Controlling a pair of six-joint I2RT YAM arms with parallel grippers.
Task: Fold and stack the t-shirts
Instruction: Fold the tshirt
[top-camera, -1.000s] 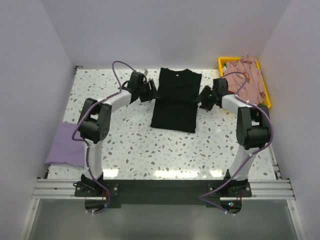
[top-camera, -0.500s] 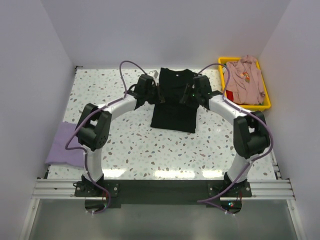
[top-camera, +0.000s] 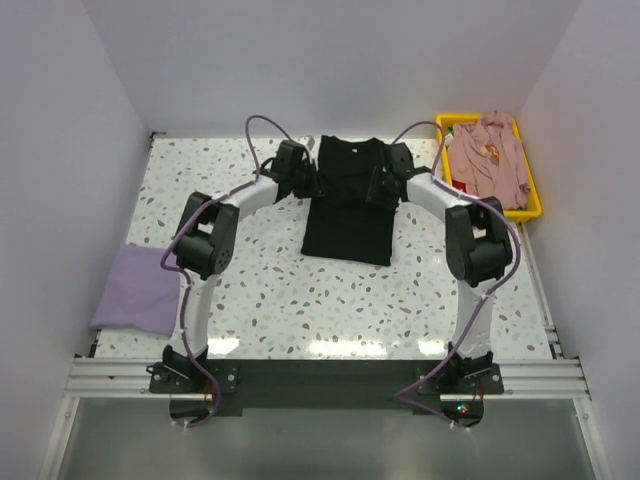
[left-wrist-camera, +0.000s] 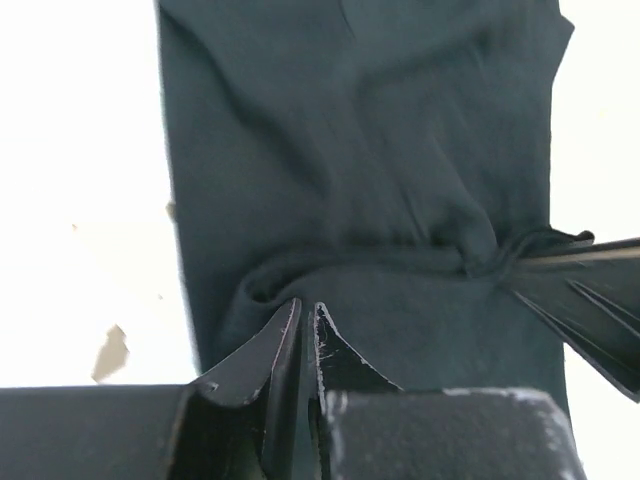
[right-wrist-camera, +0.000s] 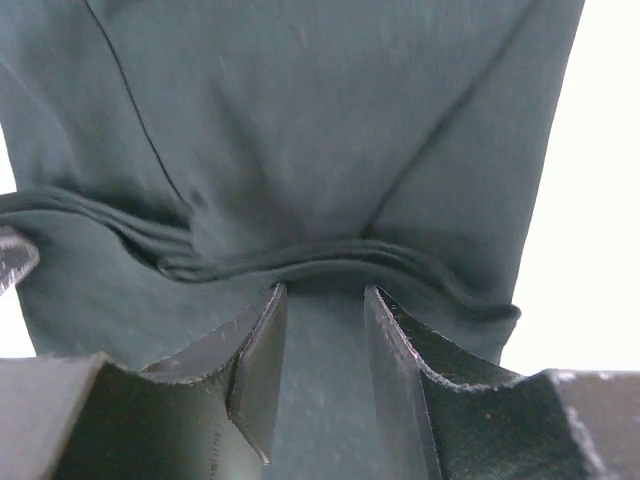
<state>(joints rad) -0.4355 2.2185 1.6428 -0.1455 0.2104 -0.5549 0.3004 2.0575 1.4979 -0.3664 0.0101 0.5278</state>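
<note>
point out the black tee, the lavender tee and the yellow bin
black tee (top-camera: 348, 218): top external view, lower body panel
lavender tee (top-camera: 135, 290): top external view, middle of the cloth
yellow bin (top-camera: 535, 190): top external view, right rim

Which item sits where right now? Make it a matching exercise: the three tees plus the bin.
Things:
1 black t-shirt
2 lavender t-shirt
3 pink t-shirt
4 yellow bin

Places:
A near-left edge of the table
B far-right corner
C heaped in the bin
D far middle

Pairs: 1-D, 2-A, 3-C, 4-B
</note>
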